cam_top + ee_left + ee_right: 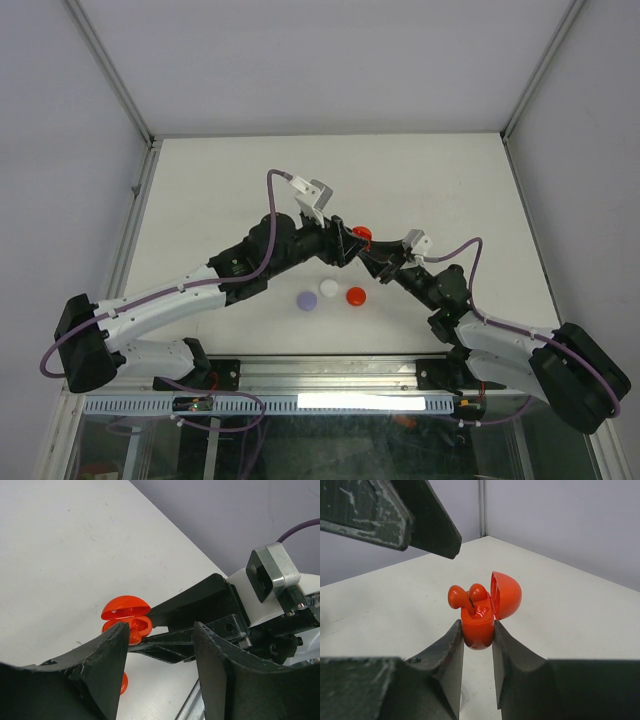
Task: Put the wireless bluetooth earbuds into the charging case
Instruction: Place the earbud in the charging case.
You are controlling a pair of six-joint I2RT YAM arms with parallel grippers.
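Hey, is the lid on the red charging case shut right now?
No, the lid of the red charging case stands swung open, with red earbuds poking up out of it.

In the top view the left tool (338, 232) and the right tool (372, 250) meet at the centre of the frame, with the charging case (361, 234) between them. Just below, three pucks lie in a row on the worktop (210, 190): the left puck (308, 299), the middle puck (329, 288) slightly higher, and the right puck (356, 296). In the right wrist view the case sits between the right tool's fingers (451, 645). Its lid (507, 595) stands open to the right, and two earbuds (456, 596) sit in the case left of the lid.
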